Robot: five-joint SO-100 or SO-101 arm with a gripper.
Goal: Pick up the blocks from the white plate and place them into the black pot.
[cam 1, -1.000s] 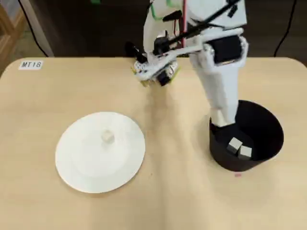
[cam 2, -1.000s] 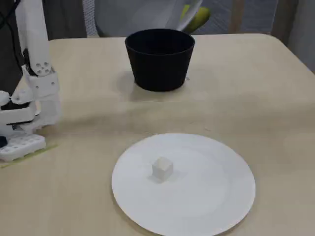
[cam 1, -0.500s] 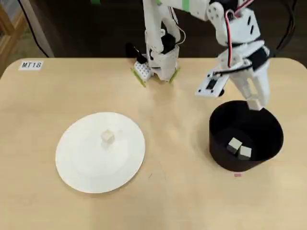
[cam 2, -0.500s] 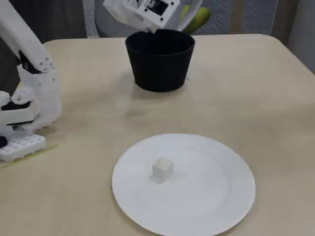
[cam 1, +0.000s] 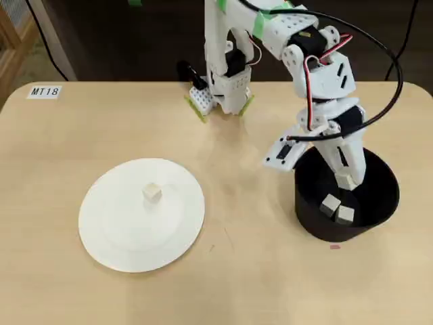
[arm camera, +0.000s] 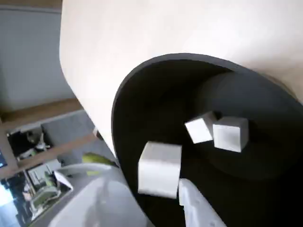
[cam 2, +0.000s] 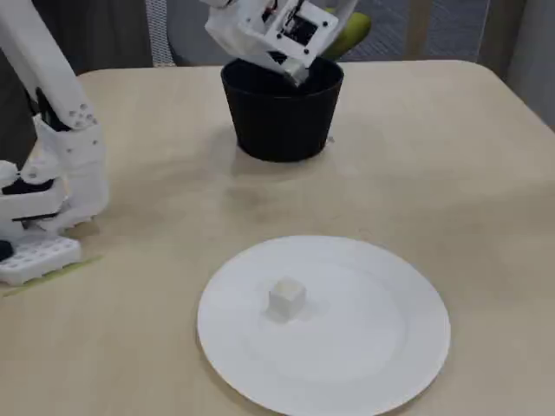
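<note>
Gripper [cam 1: 346, 177] inside black pot [cam 1: 308, 217] rim, grasping one block [arm camera: 160, 169]; plate [cam 1: 108, 230] stands well apart.

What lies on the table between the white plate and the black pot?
Nothing: in the overhead view only bare table separates the white plate from the black pot.

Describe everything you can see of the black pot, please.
The pot is matte black, round, with tall, slightly flared walls, no handles and no lid. It stands upright on the table, apart from the plate. Two pale blocks lie on its bottom. The pincer reaches inside its mouth, with a third block at its tip.
</note>
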